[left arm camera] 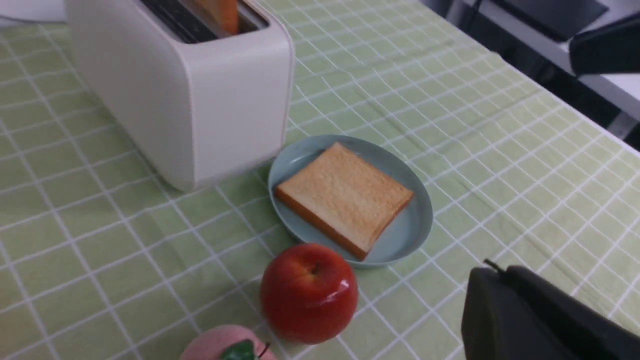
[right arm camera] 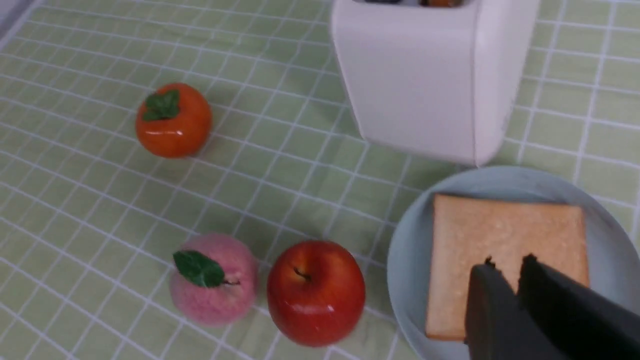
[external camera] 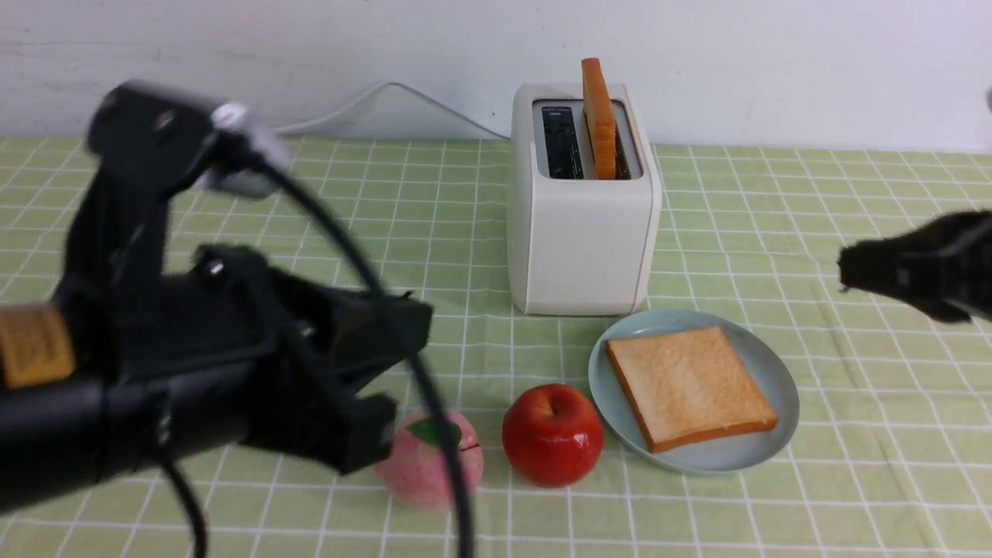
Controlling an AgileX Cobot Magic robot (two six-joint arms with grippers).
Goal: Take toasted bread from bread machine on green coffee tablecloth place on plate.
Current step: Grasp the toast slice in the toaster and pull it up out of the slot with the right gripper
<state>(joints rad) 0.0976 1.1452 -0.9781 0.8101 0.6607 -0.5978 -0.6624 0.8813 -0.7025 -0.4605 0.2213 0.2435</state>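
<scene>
Front view, upper centre: toast (external camera: 598,116) stands in the toaster (external camera: 581,232); left tool (left arm camera: 495,285) together, right tool (right arm camera: 507,270) nearly together, and approaching so could shove it deeper.

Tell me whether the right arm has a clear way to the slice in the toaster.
Probably yes: the slice stands proud of the toaster, nothing above it, and the right hand hovers empty.

Front faces wall (external camera: 232,46), wrist views nearer — all share plate (external camera: 781,391)
</scene>
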